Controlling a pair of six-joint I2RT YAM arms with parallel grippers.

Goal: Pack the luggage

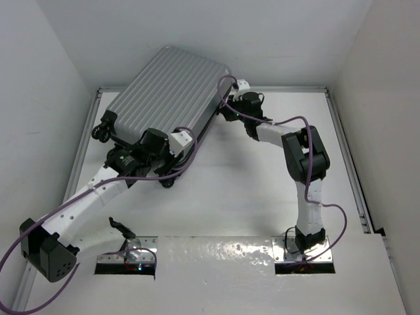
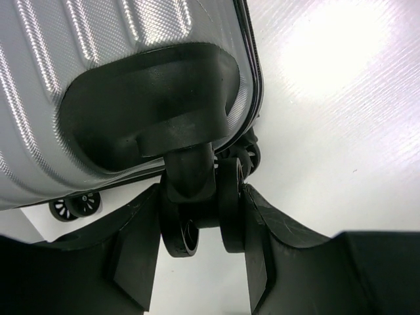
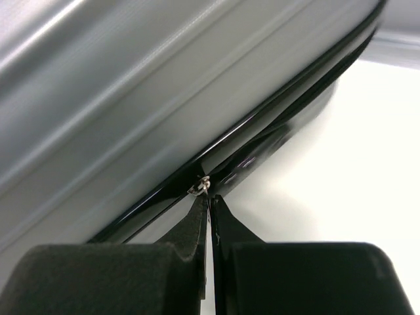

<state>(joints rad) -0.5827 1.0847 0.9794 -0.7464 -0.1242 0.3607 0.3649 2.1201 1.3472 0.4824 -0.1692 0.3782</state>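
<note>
The luggage lies shut at the back left of the table, silver-grey ribbed shell up, also seen in the left wrist view and the right wrist view. My left gripper is at its near corner, fingers pressed on both sides of a black double caster wheel. My right gripper is at the case's right side edge, shut on the small metal zipper pull on the black zipper line.
White walls close in the table at left, back and right. Metal rails run along the table edges. Other black wheels stick out at the case's left corner. Purple cables loop over both arms.
</note>
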